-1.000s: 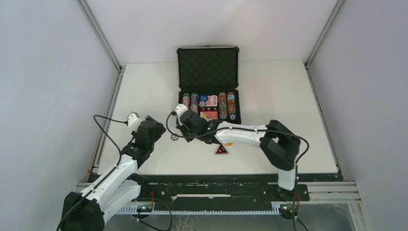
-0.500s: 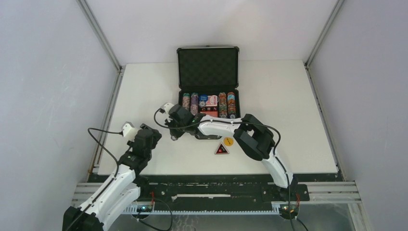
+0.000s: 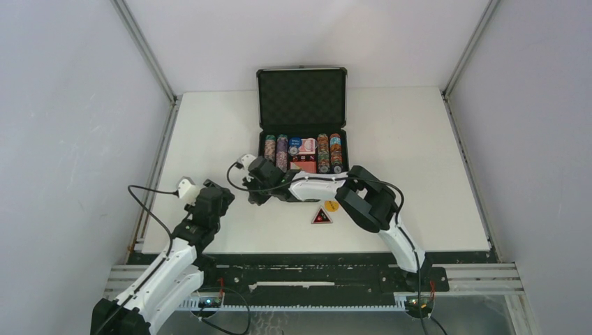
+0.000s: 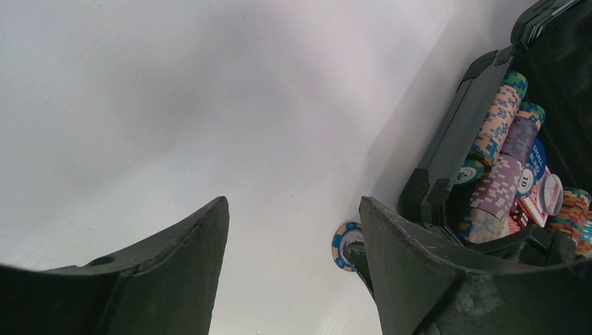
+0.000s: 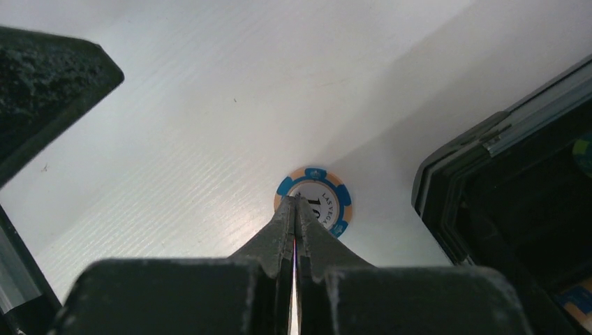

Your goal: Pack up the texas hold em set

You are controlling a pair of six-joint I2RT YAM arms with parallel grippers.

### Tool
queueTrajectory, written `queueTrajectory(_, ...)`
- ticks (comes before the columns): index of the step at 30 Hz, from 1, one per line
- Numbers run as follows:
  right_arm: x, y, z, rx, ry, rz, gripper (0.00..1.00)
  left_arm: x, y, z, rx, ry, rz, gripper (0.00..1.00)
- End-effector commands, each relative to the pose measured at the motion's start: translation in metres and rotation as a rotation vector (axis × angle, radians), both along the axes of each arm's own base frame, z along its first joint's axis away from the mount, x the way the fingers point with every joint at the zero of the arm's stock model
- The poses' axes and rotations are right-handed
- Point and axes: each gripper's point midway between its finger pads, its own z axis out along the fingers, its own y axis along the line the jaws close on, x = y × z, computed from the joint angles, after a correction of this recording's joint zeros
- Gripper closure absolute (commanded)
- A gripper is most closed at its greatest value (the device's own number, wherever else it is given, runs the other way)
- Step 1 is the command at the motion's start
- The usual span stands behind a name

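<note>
White surface [image 3: 419, 139] bearing the open small black hard briefcase [image 3: 301, 98]. One blue-and-orange poker chip [image 5: 324, 199] lies flat just left of the briefcase. The right gripper [image 5: 294, 209], fingers pressed together, has its tips at the chip's rim. The left gripper [image 4: 293, 209] is spread and empty. Risk: the closed tips may skid the flat chip away instead of lifting it.

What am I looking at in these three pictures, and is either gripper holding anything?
Two robot arms are bolted at a table's near edge. The wide picture looks down from above and behind them; the other two come from a camera on each wrist. At the back stands an open case holding rows of chips. A red triangle and a yellow disc lie in front of it. The right gripper is shut, its tips at a loose blue chip lying flat beside the case; it holds nothing. The left gripper is open and empty.
</note>
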Motion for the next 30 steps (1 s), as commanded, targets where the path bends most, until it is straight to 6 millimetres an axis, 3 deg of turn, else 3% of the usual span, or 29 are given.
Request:
queueTrajectory(1,-0.007,-0.02,-0.005,-0.026,0.021,-0.039,0.98,0.003,0.003,0.0,0.003,-0.02,0.011,0.27)
queueTrajectory(17,-0.055,-0.082,-0.013,-0.111,0.024,-0.097,1.0,0.007,-0.006,0.0,-0.022,-0.024,-0.026,0.27)
queueTrajectory(22,-0.068,-0.101,0.0,-0.088,0.01,-0.129,1.0,0.009,-0.011,-0.004,-0.031,-0.011,-0.048,0.27)
queueTrajectory(30,-0.09,-0.127,0.002,-0.109,-0.009,-0.154,1.0,0.012,-0.022,-0.004,-0.035,-0.01,-0.116,0.26)
